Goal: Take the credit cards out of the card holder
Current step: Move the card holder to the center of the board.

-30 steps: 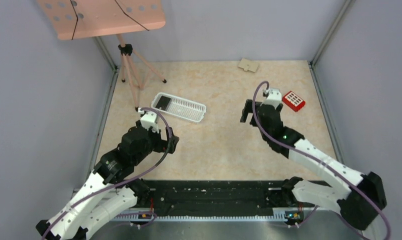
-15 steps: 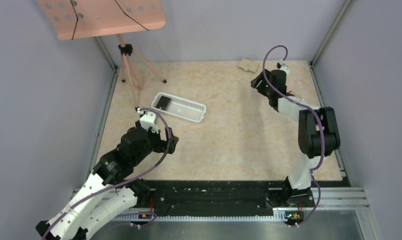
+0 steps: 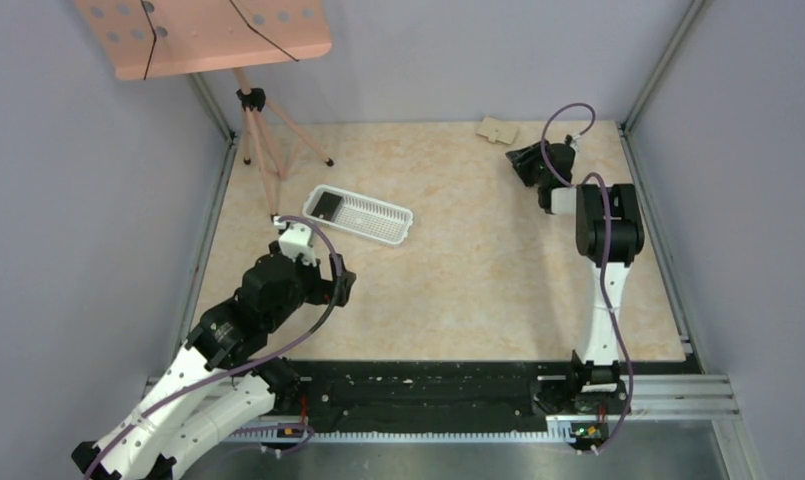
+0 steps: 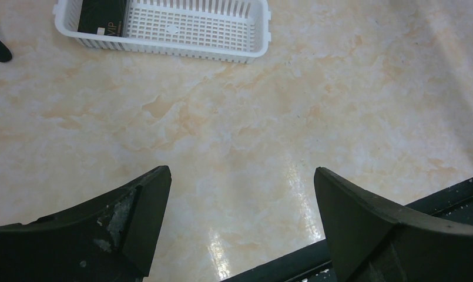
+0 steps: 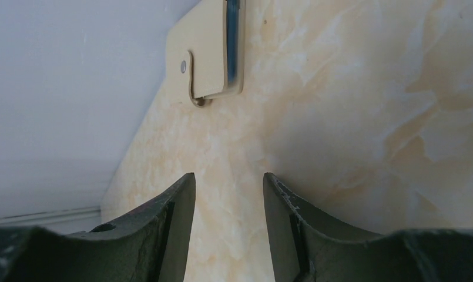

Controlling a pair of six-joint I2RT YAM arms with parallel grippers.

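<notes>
A flat tan card holder point(image 3: 497, 129) with a round metal snap on a short tab lies at the far edge of the pale marbled tabletop point(image 3: 458, 270), right of centre and close against the grey back wall point(image 3: 458, 60). In the right wrist view the card holder point(image 5: 207, 53) shows a blue strip along one side. Whether that strip is a card or lining cannot be told.

The right arm reaches far across the tabletop, and the right tool point(image 3: 521, 158) sits just beside the holder, pointing at it. From its own camera, the right tool point(image 5: 228, 176) is drawn in to a narrow gap. Only bare tabletop point(image 5: 339, 117) shows between its dark fingers point(image 5: 175, 205), so it pinches nothing. Its tips stand apart from the holder, which lies ahead of them.

The left tool point(image 3: 344, 283) hangs over the near left part of the tabletop, well apart from the holder. Its jaws are spread wide and empty, as the left wrist view shows point(image 4: 241, 171).

Beyond the left tool stands a white slotted plastic basket point(image 3: 378, 222), long and shallow. A black card point(image 3: 326, 205) lies in its left end. In the left wrist view the basket point(image 4: 181, 47) holds the same black card point(image 4: 103, 13), printed "VIP".

A pink perforated music stand point(image 3: 208, 35) on a tripod stands in the far left corner.
</notes>
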